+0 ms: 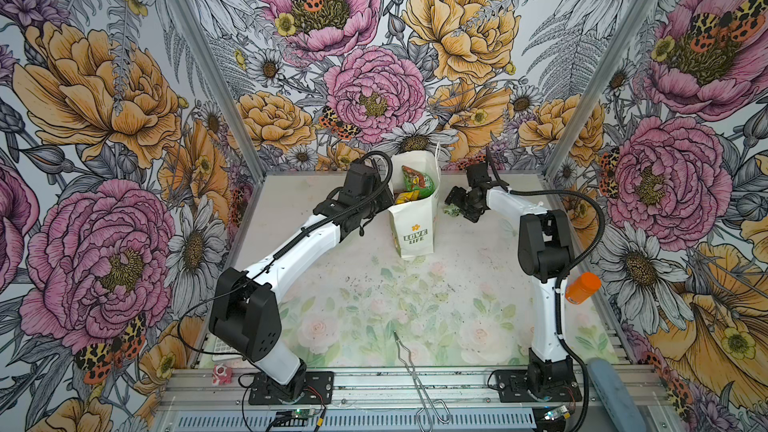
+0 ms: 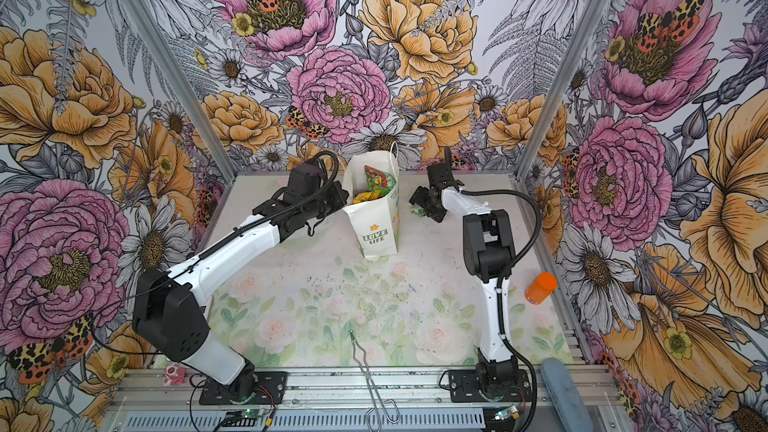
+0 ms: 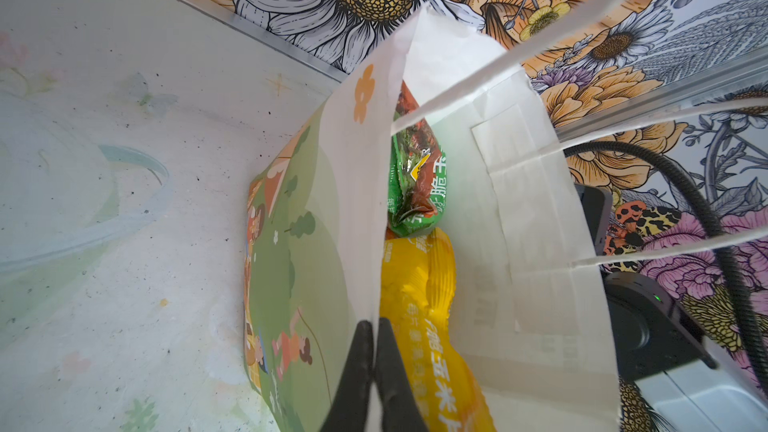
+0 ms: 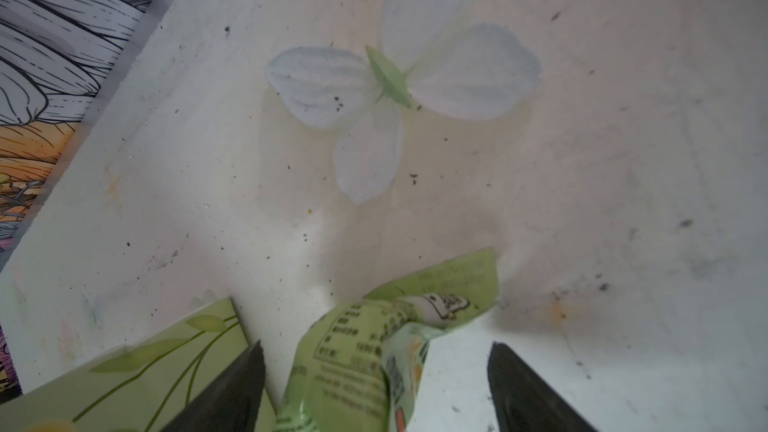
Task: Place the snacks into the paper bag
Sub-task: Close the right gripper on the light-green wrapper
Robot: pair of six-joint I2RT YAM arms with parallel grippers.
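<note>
- The paper bag point(image 1: 415, 222) point(image 2: 376, 226) is seen standing upright near the back of the table point(image 1: 374, 292), with its mouth open, in both top views.
- The left gripper point(image 3: 375, 328) is closed on the paper bag's rim. In the left wrist view its two black fingers point(image 3: 359, 367) are pressed together with the paper edge caught between them.
- Inside the bag a green-and-orange packet point(image 1: 417, 178) point(image 3: 415, 176) is propped high against the inner wall. A yellow packet point(image 3: 419, 297) is lodged below it, nearer the pinched rim.
- The tiny green packet point(image 4: 361, 359) point(image 1: 451, 211) is found outside the bag. It lies crumpled on the table, just beside the bag's green floral side.
- The right gripper point(image 4: 376, 344) is held low over this packet with its jaws apart. In the right wrist view one finger is seen on each side of the packet with a gap at both, so nothing is gripped.
- An orange bottle point(image 1: 582, 288) is placed well apart at the table's right edge, and metal tongs point(image 1: 415, 376) are laid at the front.
</note>
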